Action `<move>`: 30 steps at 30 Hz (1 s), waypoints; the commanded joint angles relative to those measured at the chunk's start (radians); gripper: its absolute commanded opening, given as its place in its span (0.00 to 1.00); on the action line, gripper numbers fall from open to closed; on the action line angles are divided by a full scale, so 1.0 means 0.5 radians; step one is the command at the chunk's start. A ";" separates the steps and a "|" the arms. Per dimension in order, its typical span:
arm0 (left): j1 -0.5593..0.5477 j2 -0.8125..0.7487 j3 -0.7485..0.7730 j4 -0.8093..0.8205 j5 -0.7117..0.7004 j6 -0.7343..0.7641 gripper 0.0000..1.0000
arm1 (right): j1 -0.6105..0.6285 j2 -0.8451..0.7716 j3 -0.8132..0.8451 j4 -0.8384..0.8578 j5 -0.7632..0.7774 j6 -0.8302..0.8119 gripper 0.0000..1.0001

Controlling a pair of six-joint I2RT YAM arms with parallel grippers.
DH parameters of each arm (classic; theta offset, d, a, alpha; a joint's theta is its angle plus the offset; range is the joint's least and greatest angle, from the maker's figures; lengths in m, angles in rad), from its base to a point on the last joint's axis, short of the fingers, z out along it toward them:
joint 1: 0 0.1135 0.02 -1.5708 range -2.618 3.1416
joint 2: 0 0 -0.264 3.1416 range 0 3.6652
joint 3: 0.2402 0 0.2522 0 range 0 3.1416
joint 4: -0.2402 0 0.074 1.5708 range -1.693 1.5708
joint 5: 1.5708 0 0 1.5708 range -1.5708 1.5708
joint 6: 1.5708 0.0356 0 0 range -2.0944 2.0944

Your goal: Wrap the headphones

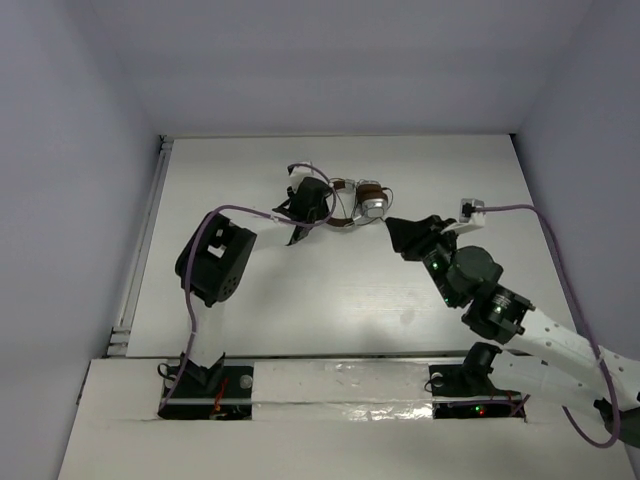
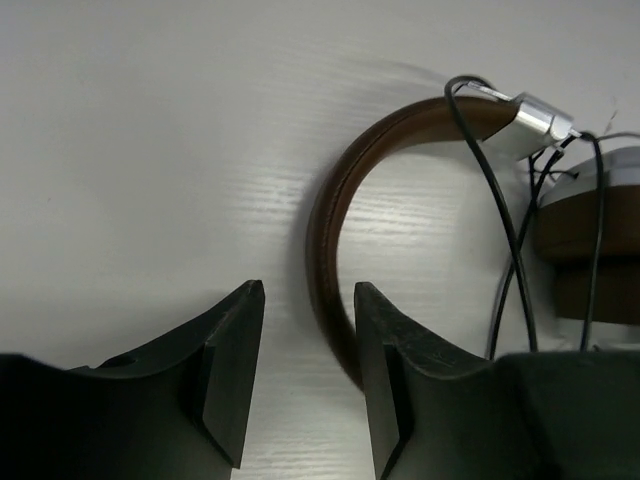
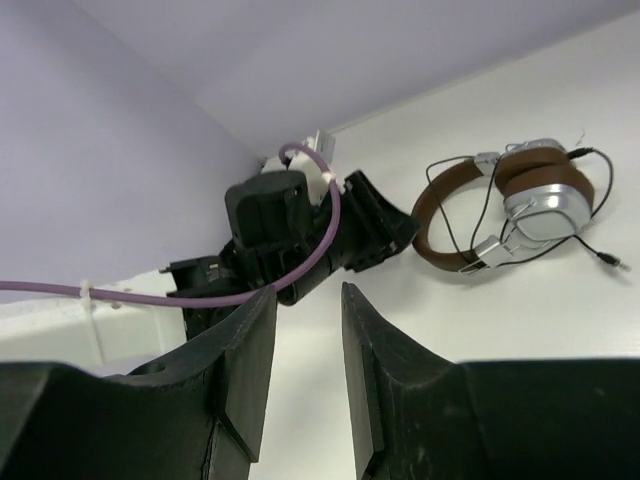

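The headphones (image 1: pixel 368 203) lie on the white table at the far middle, with a brown headband (image 2: pixel 332 220), brown pads and silver ear cups (image 3: pixel 545 208). The thin dark cord (image 2: pixel 497 190) loops loosely over the band and cups, and its plug (image 3: pixel 612 263) rests on the table. My left gripper (image 1: pixel 305 225) is open and empty just left of the headband. The band runs beside and under its right finger (image 2: pixel 395 350). My right gripper (image 1: pixel 398 236) is open and empty, to the right of the headphones and nearer than them.
The table's left edge has a white rail (image 1: pixel 140 250). Grey-lilac walls close in the back and both sides. The left arm with its purple cable (image 3: pixel 300 225) shows beyond my right fingers.
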 commanded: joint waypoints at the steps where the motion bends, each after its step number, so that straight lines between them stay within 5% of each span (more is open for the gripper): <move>1: 0.016 -0.215 -0.108 0.084 0.005 -0.038 0.38 | 0.021 -0.109 0.131 -0.127 0.057 -0.100 0.38; 5: 0.016 -0.439 -0.289 0.117 -0.062 -0.047 0.50 | 0.021 -0.201 0.198 -0.225 0.088 -0.177 0.35; 9: 0.016 -0.752 -0.519 0.099 -0.145 -0.072 0.63 | 0.021 -0.277 0.272 -0.329 0.122 -0.260 0.00; 15: -0.003 -1.460 -0.906 0.136 -0.041 -0.090 0.67 | 0.021 -0.422 0.367 -0.452 0.131 -0.364 0.00; 17: -0.021 -1.733 -0.967 0.124 0.014 -0.078 0.69 | 0.021 -0.461 0.370 -0.480 0.137 -0.379 0.07; 22: -0.040 -2.236 -1.014 -0.121 0.122 -0.020 0.78 | 0.021 -0.578 0.389 -0.584 0.186 -0.382 0.51; 27: -0.040 -2.577 -1.035 -0.327 0.168 -0.008 0.79 | 0.021 -0.627 0.349 -0.624 0.287 -0.358 0.69; 30: -0.040 -2.725 -1.066 -0.309 0.208 0.020 0.79 | 0.021 -0.627 0.324 -0.581 0.275 -0.349 0.71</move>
